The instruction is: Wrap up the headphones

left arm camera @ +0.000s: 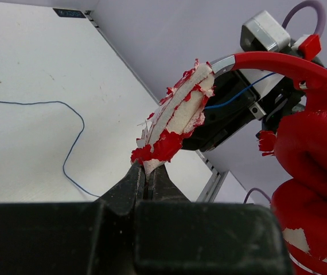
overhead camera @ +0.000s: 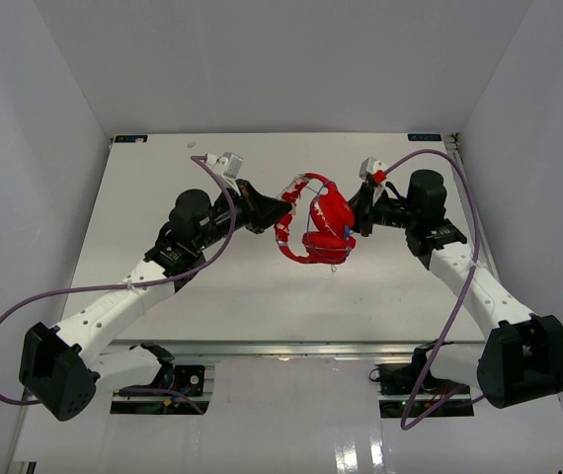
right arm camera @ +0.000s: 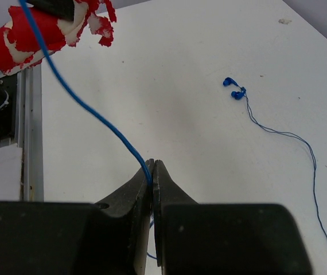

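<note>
The red headphones hang above the middle of the table between my two grippers. My left gripper is shut on the peeling red-and-white headband, its tips pinching the band's middle. The red ear cups hang to the right in the left wrist view. From the right side, my right gripper is shut on the thin blue cable, which runs up from its tips toward the headband. The rest of the cable trails loose over the table to the small blue earbuds.
Thick purple robot cables loop beside both arms. White walls enclose the table on three sides. A metal rail runs along the table edge. A loose stretch of cable lies on the table under the left gripper.
</note>
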Controlling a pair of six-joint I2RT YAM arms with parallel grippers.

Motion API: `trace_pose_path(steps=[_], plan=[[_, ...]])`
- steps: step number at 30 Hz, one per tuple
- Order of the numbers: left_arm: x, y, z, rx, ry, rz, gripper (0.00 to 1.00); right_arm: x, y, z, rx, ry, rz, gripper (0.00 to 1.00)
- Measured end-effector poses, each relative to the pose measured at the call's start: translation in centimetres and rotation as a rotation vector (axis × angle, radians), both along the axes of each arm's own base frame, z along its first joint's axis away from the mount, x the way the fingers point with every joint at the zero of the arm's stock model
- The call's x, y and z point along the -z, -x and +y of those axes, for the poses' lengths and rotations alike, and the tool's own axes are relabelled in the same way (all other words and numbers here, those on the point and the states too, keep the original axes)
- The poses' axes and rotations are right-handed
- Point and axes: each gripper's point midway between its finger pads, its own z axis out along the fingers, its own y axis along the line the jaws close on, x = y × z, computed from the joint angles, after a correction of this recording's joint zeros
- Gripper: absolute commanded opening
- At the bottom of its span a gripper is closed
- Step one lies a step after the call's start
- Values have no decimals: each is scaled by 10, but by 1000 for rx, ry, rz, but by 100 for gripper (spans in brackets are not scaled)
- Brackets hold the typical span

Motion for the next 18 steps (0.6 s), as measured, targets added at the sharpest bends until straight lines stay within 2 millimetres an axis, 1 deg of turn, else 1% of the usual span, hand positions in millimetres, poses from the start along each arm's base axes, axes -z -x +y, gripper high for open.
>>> trace_pose_path(steps=[4,8,11,18], plan=[[-15,-1,0,-6,43,-11,0,0,-2,-3,8,-12,2,8],[-25,-1,-1,-5,74,-17,0,10,-2,-6,23,-14,29,8],[-29,0,-1,-3,88,-20,0,13,-5,-9,39,-14,40,8],[-32,4,-3,23,87,-29,0,12,-13,-16,76,-22,48,8]])
